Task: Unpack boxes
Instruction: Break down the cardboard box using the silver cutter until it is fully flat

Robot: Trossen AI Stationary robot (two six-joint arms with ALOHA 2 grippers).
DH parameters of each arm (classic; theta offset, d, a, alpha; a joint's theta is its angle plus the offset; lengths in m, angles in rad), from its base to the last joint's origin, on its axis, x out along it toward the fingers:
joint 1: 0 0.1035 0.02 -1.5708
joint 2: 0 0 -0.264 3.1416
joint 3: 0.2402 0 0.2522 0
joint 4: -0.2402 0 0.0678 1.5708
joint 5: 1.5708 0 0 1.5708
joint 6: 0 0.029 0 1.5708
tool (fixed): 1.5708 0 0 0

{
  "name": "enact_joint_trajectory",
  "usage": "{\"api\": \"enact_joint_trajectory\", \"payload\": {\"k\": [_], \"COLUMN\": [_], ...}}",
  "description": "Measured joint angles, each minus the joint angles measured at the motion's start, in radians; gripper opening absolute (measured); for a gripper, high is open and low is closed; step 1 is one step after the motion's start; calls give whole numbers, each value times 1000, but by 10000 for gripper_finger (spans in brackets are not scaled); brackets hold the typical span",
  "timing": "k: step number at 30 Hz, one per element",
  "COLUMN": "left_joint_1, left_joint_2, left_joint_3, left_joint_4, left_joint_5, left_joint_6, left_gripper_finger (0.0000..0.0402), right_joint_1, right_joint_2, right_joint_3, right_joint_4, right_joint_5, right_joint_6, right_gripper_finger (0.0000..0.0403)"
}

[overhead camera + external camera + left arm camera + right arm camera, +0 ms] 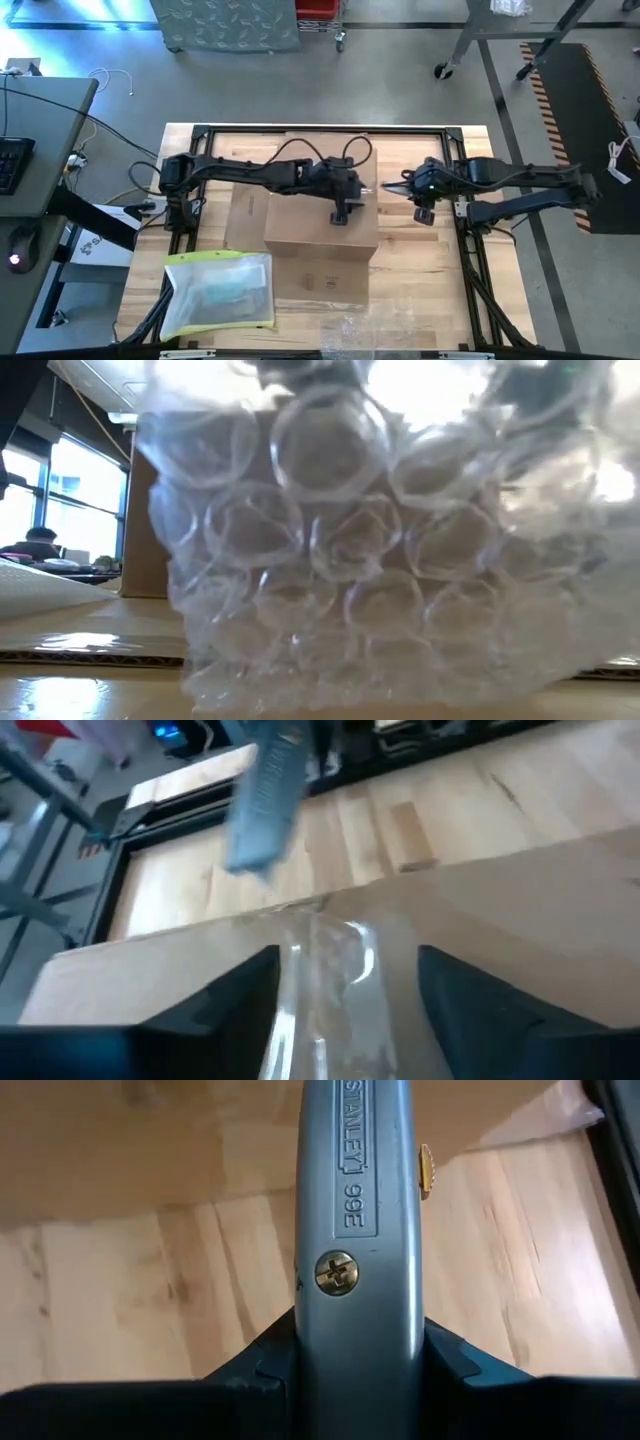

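Observation:
The brown cardboard box stands closed in the middle of the table, with a strip of clear tape running over its top edge. My left gripper reaches in from the left and stands open over the box top. In the left wrist view its fingers stand on either side of the tape strip. My right gripper hangs just right of the box, shut on a grey utility knife. The knife's blade end points toward the box. My right gripper pinches the rear part of the knife's handle between its two fingers, which press on the narrow edges. The flat side with the screw faces the wrist camera. The knife runs on forward along the fingers, slanting down toward the table's left, lifted clear of the table.
A clear sleeve with a yellow edge lies at the near left. A flat cardboard piece lies left of the box. Bubble wrap lies at the near edge and fills the low view. Black frame rails border the wooden table.

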Motion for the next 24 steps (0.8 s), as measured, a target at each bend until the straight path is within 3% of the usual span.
{"api": "enact_joint_trajectory", "payload": {"k": [4, 16, 24], "left_joint_1": [18, 23, 21], "left_joint_2": [13, 27, 27], "left_joint_3": [1, 2, 1], "left_joint_4": [-17, -42, -45], "left_joint_5": [2, 20, 17], "left_joint_6": [-38, -73, -89], "left_gripper_finger": [246, 247, 247], "right_joint_1": [-13, -71, -174], "right_joint_2": [61, 85, 88], "right_joint_3": [0, 0, 0], "right_joint_4": [-3, 11, 1], "right_joint_5": [2, -9, -147], "right_joint_6": [-43, -62, -121], "right_gripper_finger": [96, 96, 96]}}
